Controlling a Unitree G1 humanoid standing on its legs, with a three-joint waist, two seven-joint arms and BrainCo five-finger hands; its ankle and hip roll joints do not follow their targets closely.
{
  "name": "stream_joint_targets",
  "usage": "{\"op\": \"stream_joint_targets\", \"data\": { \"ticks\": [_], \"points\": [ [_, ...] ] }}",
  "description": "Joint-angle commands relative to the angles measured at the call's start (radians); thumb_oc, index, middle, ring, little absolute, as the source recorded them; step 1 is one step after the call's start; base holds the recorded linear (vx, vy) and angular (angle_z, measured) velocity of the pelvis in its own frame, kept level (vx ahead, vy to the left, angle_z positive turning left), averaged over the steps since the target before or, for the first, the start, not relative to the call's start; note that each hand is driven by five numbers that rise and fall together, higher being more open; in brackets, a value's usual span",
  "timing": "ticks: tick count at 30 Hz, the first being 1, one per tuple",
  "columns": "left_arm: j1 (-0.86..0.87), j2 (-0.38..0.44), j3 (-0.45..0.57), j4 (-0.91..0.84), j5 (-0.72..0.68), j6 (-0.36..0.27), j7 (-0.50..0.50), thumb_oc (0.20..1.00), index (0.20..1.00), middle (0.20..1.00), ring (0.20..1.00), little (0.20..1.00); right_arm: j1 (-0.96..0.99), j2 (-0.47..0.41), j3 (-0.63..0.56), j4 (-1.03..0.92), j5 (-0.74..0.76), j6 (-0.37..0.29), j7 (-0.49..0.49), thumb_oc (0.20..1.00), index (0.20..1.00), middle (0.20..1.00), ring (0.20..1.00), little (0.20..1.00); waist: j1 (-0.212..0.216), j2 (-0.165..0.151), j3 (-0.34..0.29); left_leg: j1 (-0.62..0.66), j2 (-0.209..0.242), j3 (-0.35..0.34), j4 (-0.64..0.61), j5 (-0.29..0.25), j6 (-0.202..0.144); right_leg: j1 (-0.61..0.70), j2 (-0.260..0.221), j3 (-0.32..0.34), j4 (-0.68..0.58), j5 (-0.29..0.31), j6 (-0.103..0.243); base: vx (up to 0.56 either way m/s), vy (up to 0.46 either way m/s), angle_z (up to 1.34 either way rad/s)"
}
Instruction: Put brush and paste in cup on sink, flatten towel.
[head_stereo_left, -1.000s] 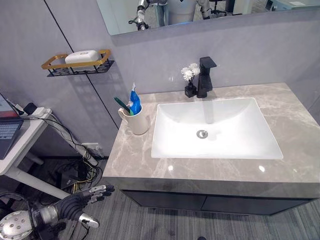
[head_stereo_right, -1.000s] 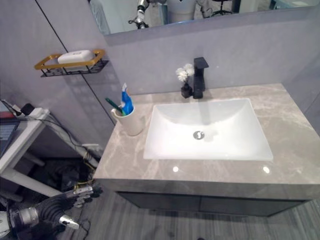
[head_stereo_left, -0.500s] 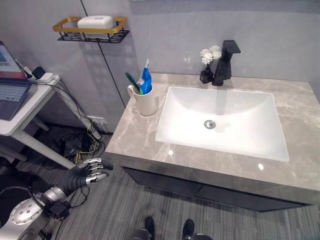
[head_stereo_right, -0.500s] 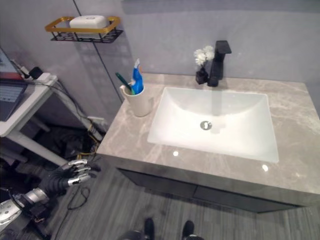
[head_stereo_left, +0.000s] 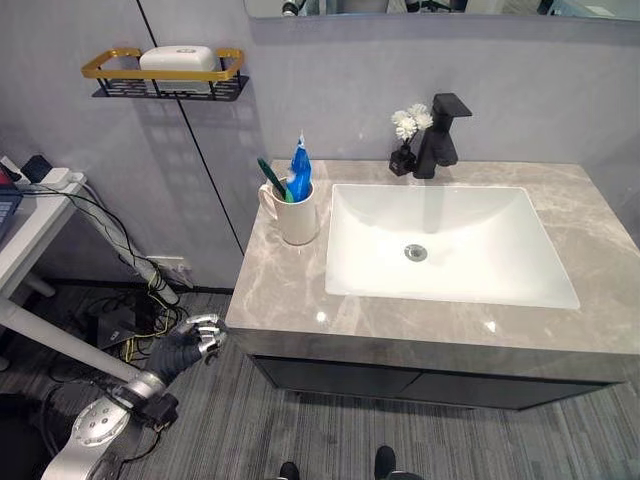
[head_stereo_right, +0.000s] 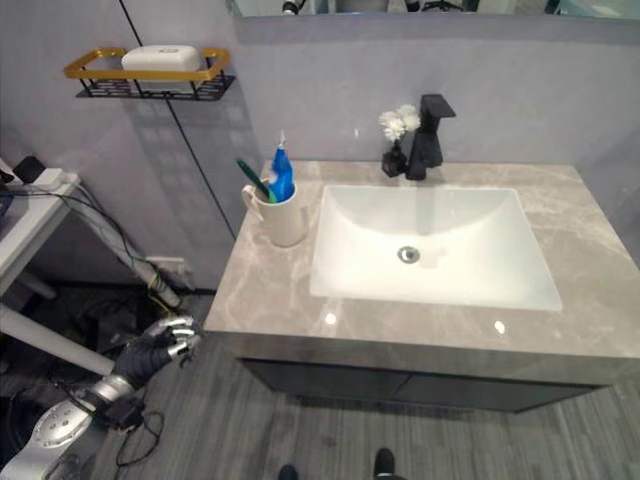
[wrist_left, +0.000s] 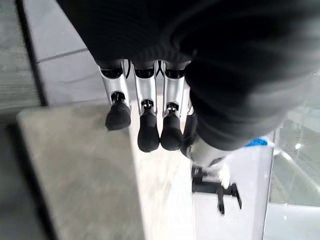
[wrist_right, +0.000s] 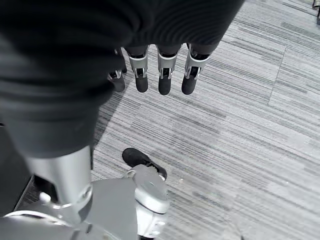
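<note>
Left hand (head_stereo_left: 190, 343) low beside the counter's (head_stereo_left: 300, 300) front left corner, just above counter-top height, arm reaching up from lower left. Fingers (wrist_left: 145, 125) curled nearly shut, holding nothing. Right hand (wrist_right: 160, 75) hangs over the grey floor (wrist_right: 240, 125), fingers loose and straight, empty.

Cup (head_stereo_left: 298, 218) stands on the counter just left of the sink (head_stereo_left: 440, 245), near the back wall. Brush (head_stereo_left: 272, 180) and paste (head_stereo_left: 300, 165) both upright in it, brush leaning left. Black tap (head_stereo_left: 440, 150) with a small flower vase (head_stereo_left: 404, 140) behind the sink. Wall shelf (head_stereo_left: 165, 75) with soap (head_stereo_left: 182, 57) up left.

Against half a second ago: the whole view has shifted, so the camera moved. Left hand now sits closer to the counter corner, fingers curled nearly shut from the earlier spread. Cup, brush and paste unchanged on the counter.
</note>
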Motion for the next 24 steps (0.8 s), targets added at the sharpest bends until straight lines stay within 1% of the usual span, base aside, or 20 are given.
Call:
{"op": "stream_joint_targets", "data": {
  "ticks": [1, 3, 7, 8, 13, 15, 21, 24],
  "points": [
    [-0.063, -0.009, 0.029, -0.059, 0.065, -0.084, 0.036, 0.200, 0.200, 0.200, 0.200, 0.200, -0.028, 0.011, 0.050, 0.018, -0.013, 0.011, -0.007, 1.000, 1.000, 1.000, 1.000, 1.000, -0.015, -0.042, -0.020, -0.040, -0.006, -0.015, 0.034, 0.040, -0.001, 0.098, -0.001, 0.030, -0.004, 0.004, 0.027, 0.06, 0.026, 0.00],
    [-0.080, -0.016, 0.017, -0.060, 0.083, -0.086, 0.040, 0.200, 0.200, 0.200, 0.200, 0.200, -0.028, 0.014, 0.055, 0.020, -0.017, 0.013, -0.009, 1.000, 1.000, 1.000, 1.000, 1.000, -0.018, -0.041, -0.024, -0.030, -0.007, -0.012, 0.021, 0.041, -0.001, 0.104, 0.000, 0.034, -0.014, 0.007, 0.028, 0.05, 0.011, -0.02],
    [-0.136, -0.060, -0.005, -0.040, 0.129, -0.094, 0.078, 0.200, 0.200, 0.200, 0.200, 0.200, -0.025, 0.024, 0.059, 0.023, -0.012, 0.015, -0.014, 1.000, 1.000, 1.000, 1.000, 1.000, -0.030, -0.038, -0.036, -0.001, -0.008, 0.001, -0.003, 0.040, -0.004, 0.116, 0.004, 0.048, -0.038, 0.014, 0.031, 0.07, -0.009, -0.06],
    [-0.167, -0.089, -0.020, -0.029, 0.153, -0.097, 0.097, 0.200, 0.200, 0.200, 0.200, 0.200, -0.024, 0.026, 0.060, 0.019, -0.006, 0.016, -0.019, 1.000, 1.000, 1.000, 1.000, 1.000, -0.038, -0.033, -0.038, 0.008, -0.006, 0.006, -0.008, 0.040, -0.006, 0.119, 0.007, 0.056, -0.047, 0.016, 0.031, 0.06, -0.038, -0.16],
    [-0.215, -0.130, -0.051, -0.007, 0.181, -0.092, 0.129, 0.200, 0.200, 0.200, 0.200, 0.200, -0.023, 0.028, 0.063, 0.022, -0.005, 0.020, -0.023, 1.000, 1.000, 1.000, 1.000, 1.000, -0.051, -0.022, -0.035, 0.011, -0.003, 0.011, -0.012, 0.041, -0.009, 0.114, 0.012, 0.064, -0.051, 0.017, 0.027, 0.02, -0.033, -0.11],
    [-0.230, -0.147, -0.064, 0.007, 0.192, -0.085, 0.138, 0.200, 0.200, 0.200, 0.200, 0.200, -0.021, 0.019, 0.064, 0.020, -0.007, 0.020, -0.029, 1.000, 1.000, 1.000, 1.000, 1.000, -0.062, -0.012, -0.028, 0.006, 0.001, 0.013, -0.012, 0.044, -0.013, 0.108, 0.016, 0.065, -0.054, 0.018, 0.025, 0.00, -0.038, -0.01],
    [-0.273, -0.169, -0.095, 0.073, 0.168, -0.070, 0.145, 0.200, 0.200, 0.200, 0.200, 0.200, -0.022, -0.001, 0.065, 0.019, -0.010, 0.024, -0.039, 1.000, 1.000, 1.000, 1.000, 1.000, -0.081, 0.010, -0.009, -0.018, 0.009, 0.015, -0.012, 0.056, -0.021, 0.081, 0.024, 0.069, -0.059, 0.029, 0.021, -0.02, -0.015, -0.04],
    [-0.308, -0.185, -0.104, 0.119, 0.168, -0.069, 0.166, 0.200, 0.200, 0.200, 0.200, 0.200, -0.024, -0.009, 0.062, 0.021, 0.001, 0.023, -0.044, 1.000, 1.000, 1.000, 1.000, 1.000, -0.090, 0.016, 0.004, -0.034, 0.014, 0.015, -0.012, 0.067, -0.027, 0.066, 0.031, 0.068, -0.064, 0.037, 0.020, -0.04, -0.026, -0.12]
  ]
}}
